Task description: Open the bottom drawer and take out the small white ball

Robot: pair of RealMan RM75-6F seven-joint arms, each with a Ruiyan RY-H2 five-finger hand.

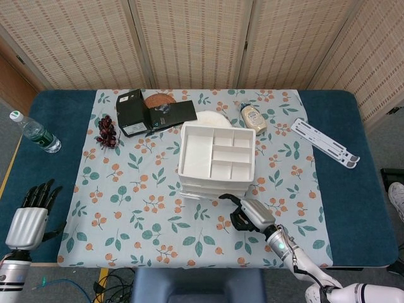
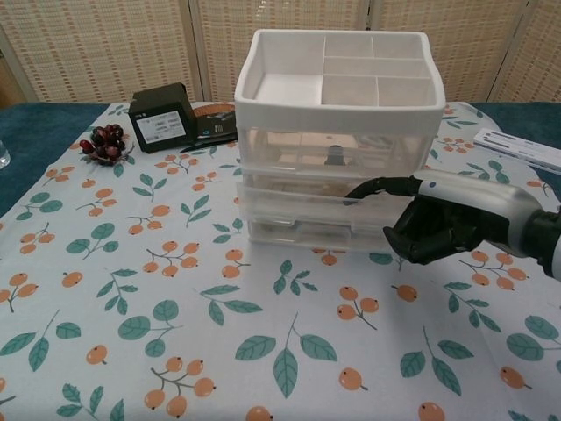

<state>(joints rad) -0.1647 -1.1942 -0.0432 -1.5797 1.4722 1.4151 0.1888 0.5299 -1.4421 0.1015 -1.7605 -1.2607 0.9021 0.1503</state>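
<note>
At the front of the drawer unit (image 2: 337,140), toward its 4 o'clock corner, the right hand (image 2: 443,224) hangs with most fingers curled into the palm and one finger (image 2: 379,186) stretched out toward the drawer fronts, holding nothing. That finger sits level with the middle drawer rather than the bottom drawer (image 2: 307,230), and the middle one is already partly out. Whether the fingertip touches the plastic cannot be told. The unit looks light and stands loose on the patterned cloth (image 2: 175,333), so a pull low on one side could drag or turn the whole stack instead of sliding a drawer out, and a jerk could tip the tray on top. The small white ball is not visible; presumably it lies inside the shut bottom drawer. The left hand (image 1: 28,218) rests far off at 8 o'clock on the desk (image 1: 44,170), fingers extended and empty.
</note>
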